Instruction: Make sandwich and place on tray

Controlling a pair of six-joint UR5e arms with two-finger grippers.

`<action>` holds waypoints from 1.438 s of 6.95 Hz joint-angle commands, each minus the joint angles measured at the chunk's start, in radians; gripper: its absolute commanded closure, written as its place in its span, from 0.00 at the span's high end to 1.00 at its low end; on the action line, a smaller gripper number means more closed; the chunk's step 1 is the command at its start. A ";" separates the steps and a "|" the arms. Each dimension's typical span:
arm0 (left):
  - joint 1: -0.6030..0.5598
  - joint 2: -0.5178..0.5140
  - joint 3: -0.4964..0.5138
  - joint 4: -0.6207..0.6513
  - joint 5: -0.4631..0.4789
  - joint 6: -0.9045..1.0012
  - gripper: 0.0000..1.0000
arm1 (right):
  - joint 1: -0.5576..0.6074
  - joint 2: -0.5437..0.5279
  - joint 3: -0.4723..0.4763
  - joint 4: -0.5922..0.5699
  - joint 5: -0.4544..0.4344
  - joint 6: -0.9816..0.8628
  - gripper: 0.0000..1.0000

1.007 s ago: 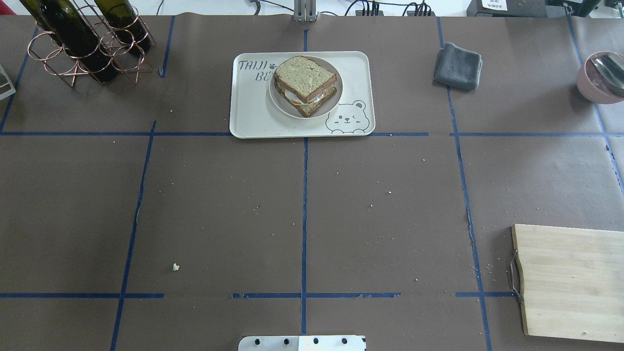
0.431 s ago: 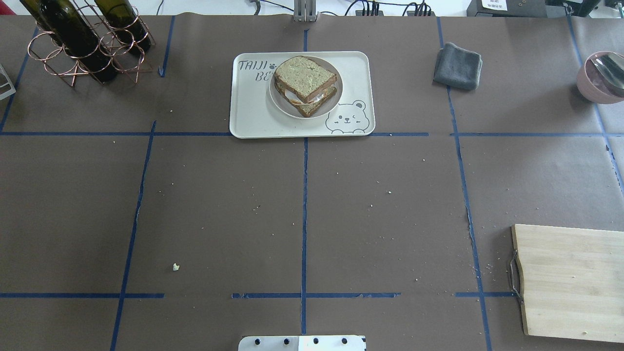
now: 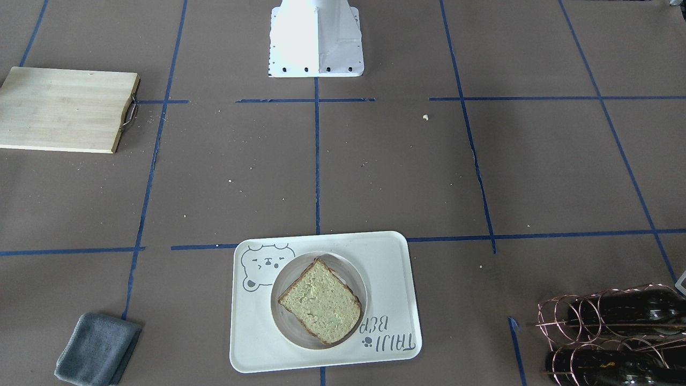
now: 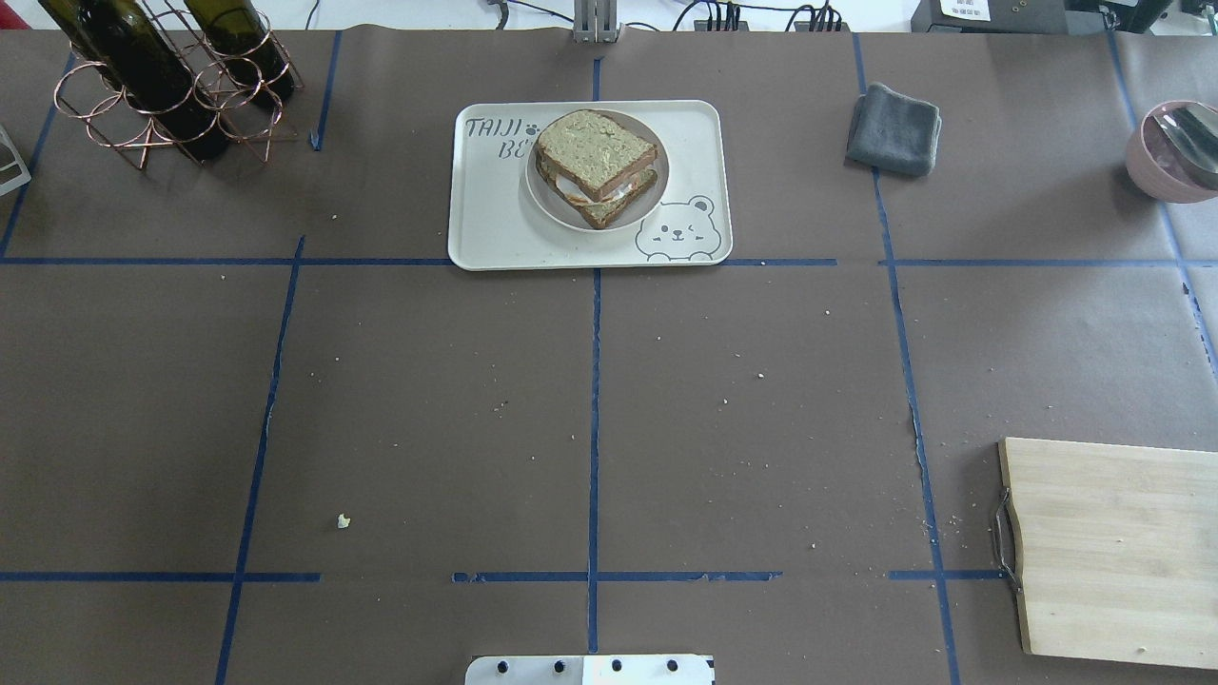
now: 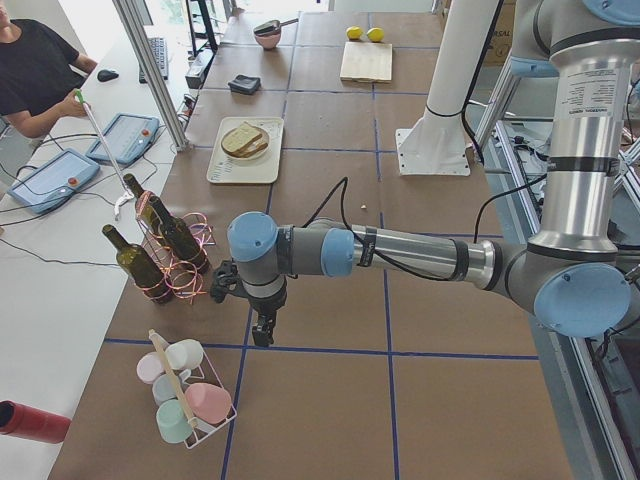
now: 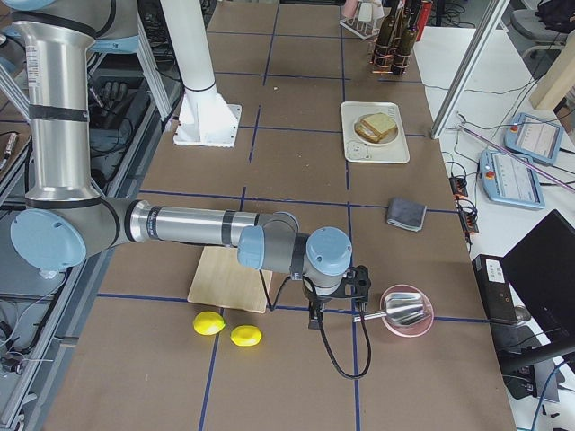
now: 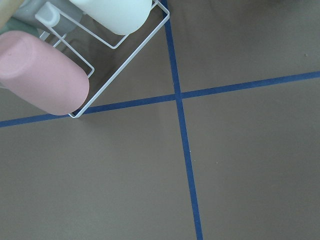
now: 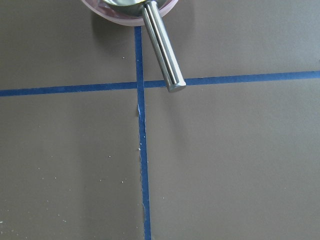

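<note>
Jaws of left gripper (image 5: pixel 263 337) and right gripper (image 6: pixel 314 321) were open; egg-filled sandwich (image 4: pixel 596 157) sat on a plate (image 4: pixel 555 206) on the tray (image 4: pixel 495 228) at twelve o'clock.

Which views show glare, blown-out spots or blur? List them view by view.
Front-facing view: the white robot base is blown out, its detail lost. Overhead view: the sandwich is sharp, evenly lit. Right wrist view: a glare streak runs along the metal handle. Left wrist view: soft even light on the pink cup, no glare.
</note>
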 commanded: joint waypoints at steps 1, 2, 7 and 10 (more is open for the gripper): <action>0.000 0.000 0.000 0.000 0.000 -0.005 1.00 | 0.000 0.005 0.000 0.004 0.004 0.019 1.00; 0.000 -0.001 0.000 0.000 0.000 -0.006 1.00 | 0.000 0.005 0.003 0.010 0.004 0.034 1.00; 0.001 -0.001 0.003 0.000 0.000 -0.008 1.00 | 0.000 0.007 0.006 0.010 0.004 0.034 1.00; 0.001 -0.001 0.003 0.000 -0.002 -0.008 1.00 | 0.000 0.011 0.006 0.012 0.004 0.036 1.00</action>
